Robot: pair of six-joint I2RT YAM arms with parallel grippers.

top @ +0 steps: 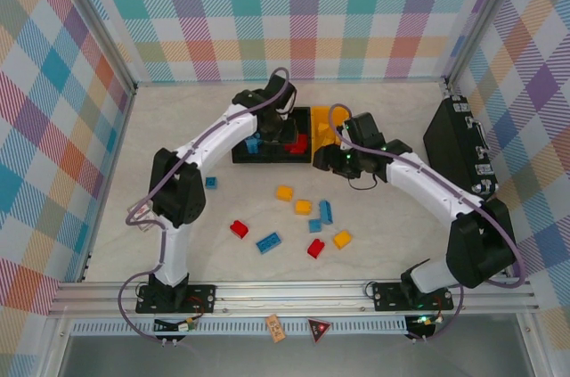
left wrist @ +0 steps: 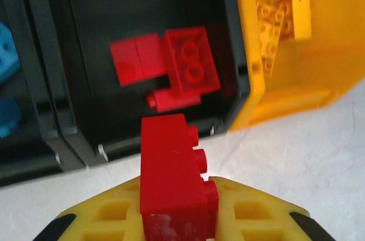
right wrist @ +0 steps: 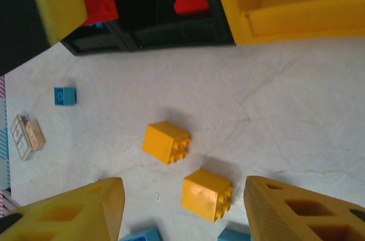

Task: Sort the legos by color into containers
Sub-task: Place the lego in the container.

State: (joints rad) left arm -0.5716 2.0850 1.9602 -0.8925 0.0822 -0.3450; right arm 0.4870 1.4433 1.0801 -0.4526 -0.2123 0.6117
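Grips a red lego in the left fingers, clamped tight on its sides, studs turned to the right. Holds it over the black container with red bricks inside (three or so, loosely heaped), inside the rim. Flanked there by a second black container with blue pieces on one side and the yellow container on the other.

Risk one: letting go here. Could clip the rim and tumble back onto the desk, or skip sideways in among the blue. Probably needs no carrying further before opening.

Risk two: dropping from height onto the heap. May bounce out again.

Shows the right fingers roughly half open, empty, hanging by the near edge of the yellow container, off to one side of a pair of yellow legos lying close together on the desk. Risk three: closing on one may shove the other aside, or pinch both at once.

Risk four: crowding. Works both arms near the same row of containers; could brush wrists when crossing.
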